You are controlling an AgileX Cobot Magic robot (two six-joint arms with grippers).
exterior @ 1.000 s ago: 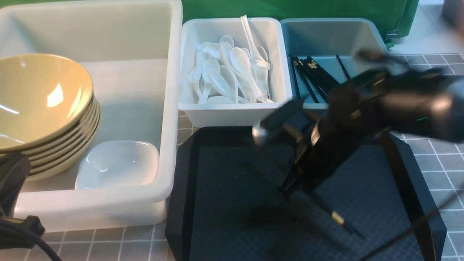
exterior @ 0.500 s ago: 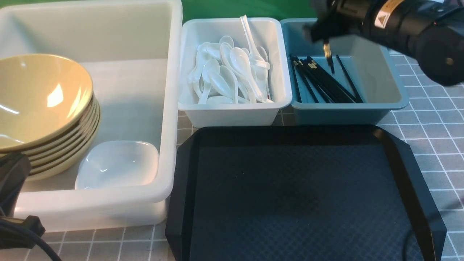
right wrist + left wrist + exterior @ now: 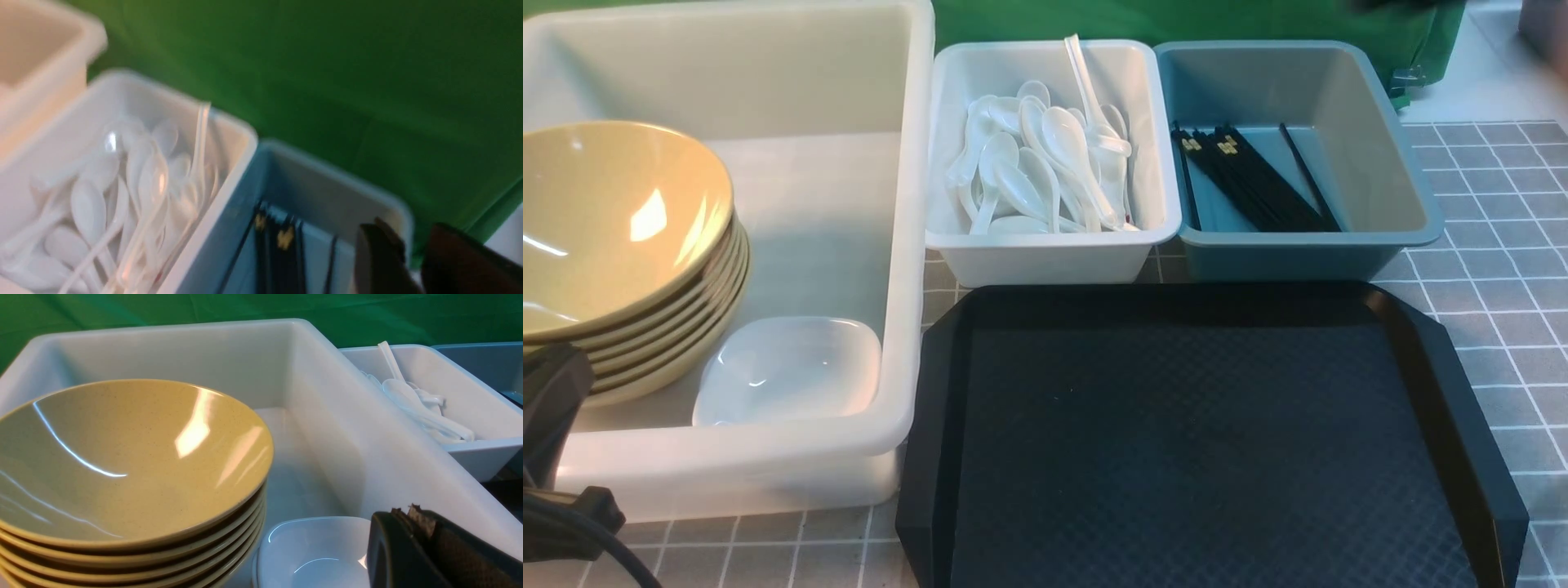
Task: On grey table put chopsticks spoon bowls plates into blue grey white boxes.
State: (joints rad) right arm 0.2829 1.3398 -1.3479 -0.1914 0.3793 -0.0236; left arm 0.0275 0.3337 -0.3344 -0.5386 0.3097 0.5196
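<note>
Several black chopsticks (image 3: 1254, 184) lie in the blue box (image 3: 1409, 237). Several white spoons (image 3: 1045, 163) fill the small white box (image 3: 1049, 261). A stack of yellow bowls (image 3: 613, 237) and a white dish (image 3: 788, 371) sit in the big white box (image 3: 907, 245). My right gripper (image 3: 408, 234) is open and empty, above the blue box's far corner (image 3: 392, 204), and is out of the front view. My left gripper (image 3: 405, 510) is shut and empty, beside the white dish (image 3: 310, 551) at the big box's near end.
An empty black tray (image 3: 1201, 441) lies in front of the two small boxes on the grey gridded table (image 3: 1494, 302). A green cloth (image 3: 1192, 20) hangs behind the boxes. The left arm's dark body (image 3: 551, 408) shows at the lower left.
My right gripper rose from the black tray with chopsticks, passed over the blue box, let them go there, and left the front view at the top. The left arm has not moved.
</note>
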